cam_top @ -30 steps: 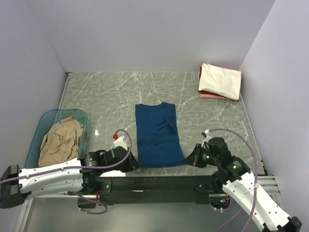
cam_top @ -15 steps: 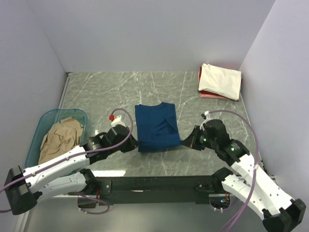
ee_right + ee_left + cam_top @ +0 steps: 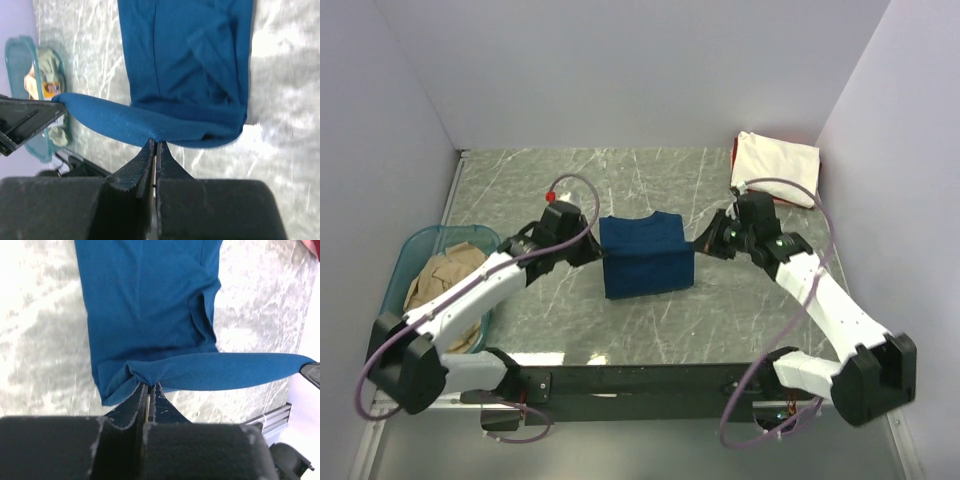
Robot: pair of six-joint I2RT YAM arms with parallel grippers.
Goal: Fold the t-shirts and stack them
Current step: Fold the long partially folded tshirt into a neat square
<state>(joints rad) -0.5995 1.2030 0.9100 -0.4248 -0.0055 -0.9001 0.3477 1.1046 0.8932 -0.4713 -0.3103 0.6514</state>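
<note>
A navy blue t-shirt lies mid-table, its near hem lifted and stretched between both grippers over the rest of the shirt. My left gripper is shut on the hem's left corner; its wrist view shows the blue t-shirt with cloth pinched at the left gripper's tips. My right gripper is shut on the right corner, and the right wrist view shows the blue t-shirt bunched at the right gripper's tips. A cream t-shirt lies folded on a red t-shirt at the back right. A tan t-shirt sits crumpled in the tub.
The translucent teal tub stands at the left edge, under my left arm. Walls close the table in on the left, the back and the right. The black rail with both arm bases runs along the near edge.
Both grippers have carried the blue shirt's near hem away from the table's front edge toward the back, doubling the shirt over itself. The visible shirt is now about half as long.
</note>
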